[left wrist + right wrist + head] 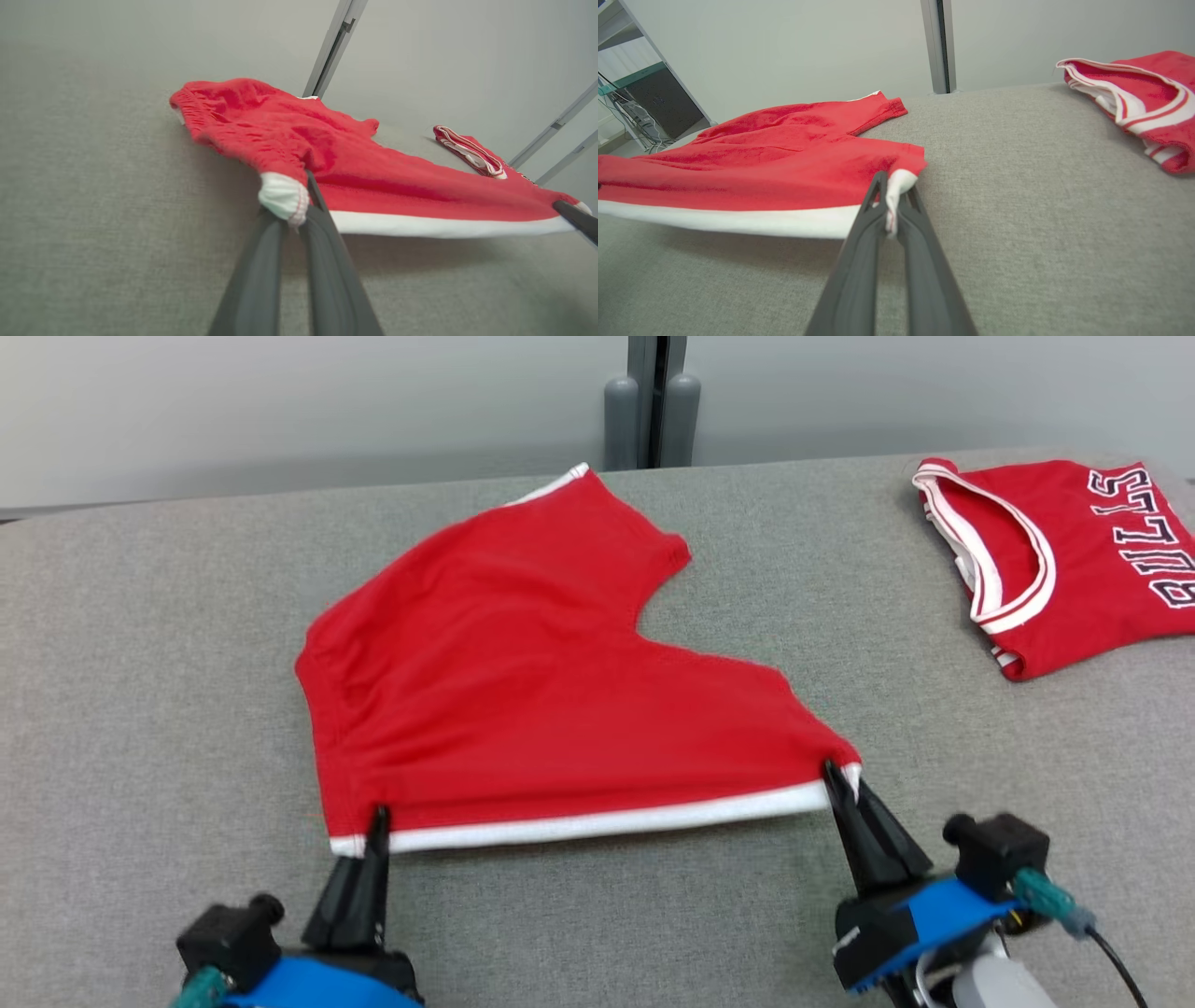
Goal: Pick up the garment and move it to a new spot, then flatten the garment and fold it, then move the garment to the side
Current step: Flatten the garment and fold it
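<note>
Grey cloth surface carries the red garment at its middle, white hem toward the near edge, and a folded jersey by the far right corner. Left hand and right hand each pinch a hem corner, fingers pointing away. Wrist views show the hem lifted, shadow beneath.

Surface: grey woven fabric, evenly lit. Wall: plain, pale. Post: grey metal, upright behind the far edge. Shelving: off to one side, with loose cables.
</note>
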{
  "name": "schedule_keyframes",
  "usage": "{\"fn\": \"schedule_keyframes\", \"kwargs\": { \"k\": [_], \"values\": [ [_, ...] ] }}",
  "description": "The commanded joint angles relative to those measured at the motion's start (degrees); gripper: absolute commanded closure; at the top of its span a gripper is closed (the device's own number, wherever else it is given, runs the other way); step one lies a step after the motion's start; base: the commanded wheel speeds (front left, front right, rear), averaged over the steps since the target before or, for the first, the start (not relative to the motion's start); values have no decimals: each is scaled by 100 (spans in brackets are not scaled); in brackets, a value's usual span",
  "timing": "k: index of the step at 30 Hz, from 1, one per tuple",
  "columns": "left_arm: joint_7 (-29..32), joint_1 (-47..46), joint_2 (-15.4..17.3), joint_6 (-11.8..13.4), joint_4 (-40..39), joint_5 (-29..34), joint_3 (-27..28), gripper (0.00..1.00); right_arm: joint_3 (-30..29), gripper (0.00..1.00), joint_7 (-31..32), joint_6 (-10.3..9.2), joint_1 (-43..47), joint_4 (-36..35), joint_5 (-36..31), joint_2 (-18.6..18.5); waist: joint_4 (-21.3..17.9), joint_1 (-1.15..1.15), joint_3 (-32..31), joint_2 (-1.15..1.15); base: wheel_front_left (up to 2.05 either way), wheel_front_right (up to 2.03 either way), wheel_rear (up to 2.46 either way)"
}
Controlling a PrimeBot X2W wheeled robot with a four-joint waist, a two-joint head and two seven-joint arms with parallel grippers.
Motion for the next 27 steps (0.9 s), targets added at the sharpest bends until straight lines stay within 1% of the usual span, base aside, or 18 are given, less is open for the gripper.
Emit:
{"fn": "schedule_keyframes", "kwargs": {
  "k": [1,6,9,12,16,20,27],
  "values": [
    [-26,149,-12,20,-69,28,36,100,-76,100,51,-7,250,-133,34,-44,-3,1,-51,0,0,0,0],
    [-26,595,-113,18,-191,95,16,100,-367,100,320,-8,1006,-765,14,42,81,1,-151,0,0,0,0],
    [-26,656,-132,-12,-216,87,36,100,-539,100,481,-9,1244,-1119,-41,98,105,1,-137,0,0,0,0],
    [-26,605,-190,-39,-195,104,-27,100,-655,100,598,-8,1293,-1321,-109,135,123,1,-108,0,0,0,0],
    [-25,376,-234,-103,-185,124,-109,100,-694,100,659,-7,991,-1421,-239,150,187,1,-29,0,0,0,0],
    [-25,150,-247,-146,-166,125,-189,100,-660,100,680,-5,519,-1319,-400,88,283,1,55,0,0,0,0],
    [-25,-338,-200,-190,-123,69,-393,100,-541,100,790,-5,-626,-847,-549,-18,551,1,266,0,0,0,0]
  ]
}}
